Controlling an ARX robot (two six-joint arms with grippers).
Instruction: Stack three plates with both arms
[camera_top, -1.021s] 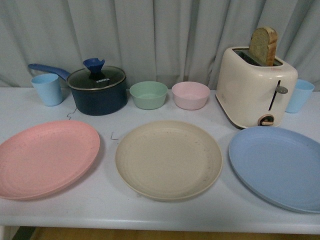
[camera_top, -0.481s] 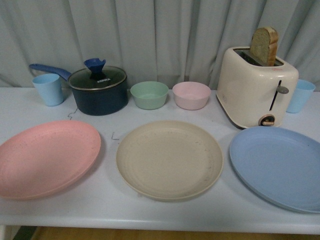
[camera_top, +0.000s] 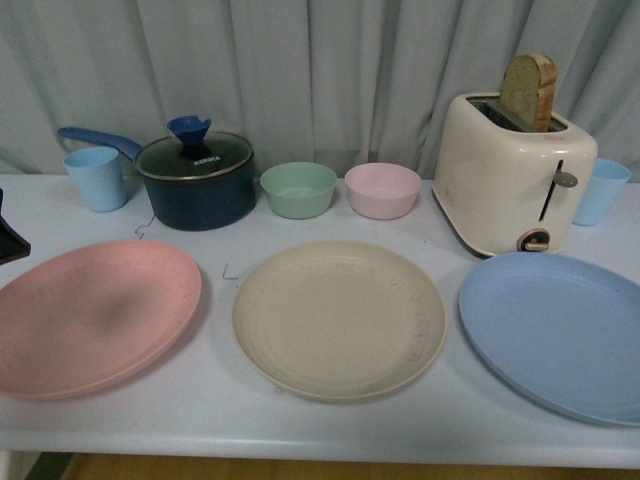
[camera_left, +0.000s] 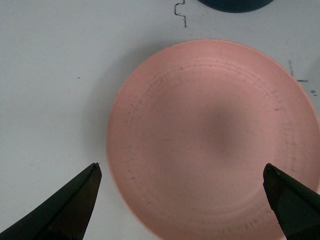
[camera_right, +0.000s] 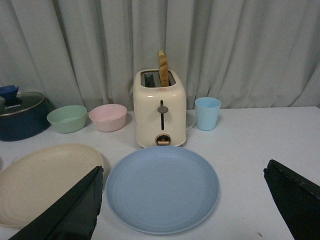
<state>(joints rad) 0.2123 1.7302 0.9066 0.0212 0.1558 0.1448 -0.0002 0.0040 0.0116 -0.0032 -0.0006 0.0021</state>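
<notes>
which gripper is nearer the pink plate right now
Left. The left gripper hovers above the pink plate, fingers open; the right gripper faces the blue plate at the other end of the table.

Light comes soft and even from above, dim and bluish in my front view, slightly grainy. A blurred shadow darkens the middle of the pink plate (camera_top: 110, 312), and a faint one edges its rim on the table (camera_top: 220, 420). My left gripper (camera_left: 182, 165) and right gripper (camera_right: 182, 170) show flat black, detail lost.

Front and downward-looking left wrist views share the pink plate (camera_left: 210, 145).
</notes>
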